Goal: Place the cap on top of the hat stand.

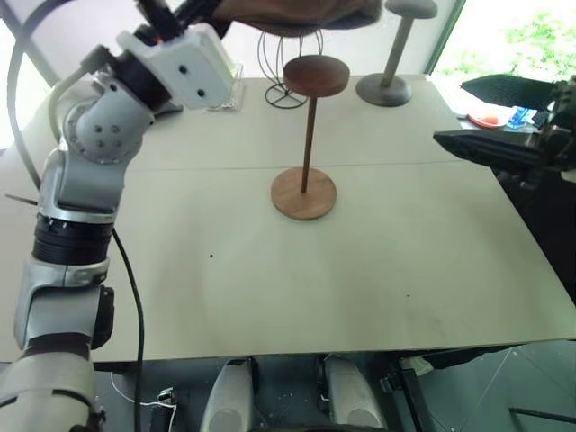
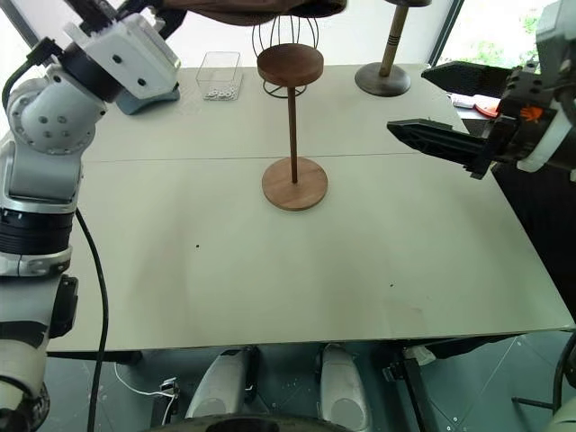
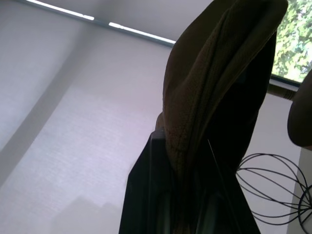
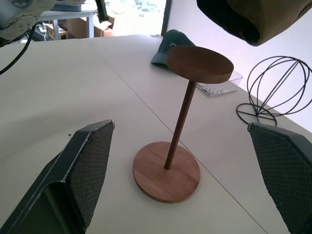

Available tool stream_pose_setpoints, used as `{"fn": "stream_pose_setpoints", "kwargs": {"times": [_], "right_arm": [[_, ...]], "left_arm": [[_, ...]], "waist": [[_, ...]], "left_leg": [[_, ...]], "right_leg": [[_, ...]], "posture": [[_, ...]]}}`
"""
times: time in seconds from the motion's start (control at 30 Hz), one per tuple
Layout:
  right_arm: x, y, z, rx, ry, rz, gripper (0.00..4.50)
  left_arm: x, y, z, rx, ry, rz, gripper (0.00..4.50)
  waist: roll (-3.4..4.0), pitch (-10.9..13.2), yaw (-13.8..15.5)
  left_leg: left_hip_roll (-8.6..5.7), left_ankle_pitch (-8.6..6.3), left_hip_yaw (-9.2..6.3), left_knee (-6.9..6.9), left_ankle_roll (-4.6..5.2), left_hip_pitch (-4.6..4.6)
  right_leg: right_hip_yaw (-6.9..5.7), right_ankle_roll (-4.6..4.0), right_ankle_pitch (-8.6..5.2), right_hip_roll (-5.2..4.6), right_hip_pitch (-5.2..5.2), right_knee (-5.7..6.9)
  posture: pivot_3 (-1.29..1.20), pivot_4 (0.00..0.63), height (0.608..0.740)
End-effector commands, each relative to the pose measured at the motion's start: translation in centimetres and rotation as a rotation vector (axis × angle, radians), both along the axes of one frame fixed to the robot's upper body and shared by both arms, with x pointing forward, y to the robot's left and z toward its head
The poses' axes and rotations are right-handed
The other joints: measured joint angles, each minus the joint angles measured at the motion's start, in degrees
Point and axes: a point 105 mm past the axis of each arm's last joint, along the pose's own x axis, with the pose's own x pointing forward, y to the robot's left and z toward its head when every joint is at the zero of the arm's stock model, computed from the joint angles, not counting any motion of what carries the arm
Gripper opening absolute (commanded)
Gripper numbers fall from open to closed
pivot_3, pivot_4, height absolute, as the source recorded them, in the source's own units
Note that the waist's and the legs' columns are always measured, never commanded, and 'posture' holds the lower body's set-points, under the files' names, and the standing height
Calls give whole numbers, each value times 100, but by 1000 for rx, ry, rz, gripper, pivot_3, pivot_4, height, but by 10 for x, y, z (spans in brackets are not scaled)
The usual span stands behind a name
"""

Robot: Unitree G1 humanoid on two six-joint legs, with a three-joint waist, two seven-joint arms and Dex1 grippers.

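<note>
Tabletop (image 1: 432, 270): I see it fill mid-frame, pale, carrying everything.
Cap (image 1: 306, 13): hangs at the top edge of frame, above and slightly left of the disc, not touching it.
Hat stand (image 1: 306, 135): upright at centre, disc bare.
Left end effector (image 3: 187, 204): clenched on the cap's fabric.
Right end effector (image 4: 185, 195): released, jaws wide, right of frame, apart from the stand.
Risk: I judge the soft cap could land off-centre and slide off, or knock the thin rod over.
Nearby: wire globe (image 1: 288, 72) and grey stand (image 1: 391, 63) behind; clear box (image 2: 219, 74) upper left; none blocks the drop.

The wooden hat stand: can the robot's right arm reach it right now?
Probably yes. The open right end effector faces the hat stand across bare table; the cap hangs higher.
</note>
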Motion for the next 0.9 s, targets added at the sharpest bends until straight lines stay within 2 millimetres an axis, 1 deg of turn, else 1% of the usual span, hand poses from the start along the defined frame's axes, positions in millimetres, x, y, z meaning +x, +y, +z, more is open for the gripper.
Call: {"fn": "stream_pose_setpoints", "kwargs": {"times": [0.03,0.17,0.23,0.3,0.5,0.67,0.8,0.83,0.9], "right_arm": [[-8,-2,13,-3,-71,-6,4500],[-7,-2,12,1,-70,-4,4500],[-6,-1,12,6,-70,-1,4500],[-5,1,12,8,-73,3,4500],[-3,7,11,21,-76,25,4500],[-1,11,9,24,-79,34,4500],[-1,14,6,18,-74,43,4500],[-1,14,5,15,-71,45,4500],[-1,14,4,11,-69,46,4500]], "left_arm": [[-12,-2,0,22,9,-48,43],[-11,2,-14,55,72,-60,43],[-5,4,-22,71,98,-37,43],[-1,2,-29,84,120,-45,43],[3,-15,-51,159,145,-96,43],[6,-20,-64,194,173,-95,43],[8,-16,-64,195,196,-88,1582],[8,-15,-64,196,199,-86,2200],[7,-11,-63,197,209,-88,3233]], "waist": [[0,0,4],[0,0,5],[0,0,7],[0,0,12],[0,0,16],[0,0,3],[0,0,9],[0,0,10],[1,0,10]], "left_leg": [[0,0,0,0,0,0],[0,0,0,3,0,0],[0,0,0,4,0,-1],[0,0,0,4,0,-1],[-1,0,0,7,0,-2],[-1,0,0,6,1,-1],[0,0,-1,6,1,0],[0,0,-1,7,1,0],[0,0,-1,7,1,0]], "right_leg": [[0,0,0,0,0,0],[0,-1,0,1,1,1],[1,-4,-2,1,1,0],[0,-4,-2,1,1,1],[1,-5,-3,0,5,-2],[1,-1,0,2,4,-1],[1,-1,0,2,5,-1],[1,-1,0,2,5,-1],[1,-1,0,2,5,-1]], "posture": [[0,150,740],[0,150,740],[0,150,740],[0,150,740],[0,150,740],[0,150,740],[0,150,740],[0,150,740],[0,150,740]]}}
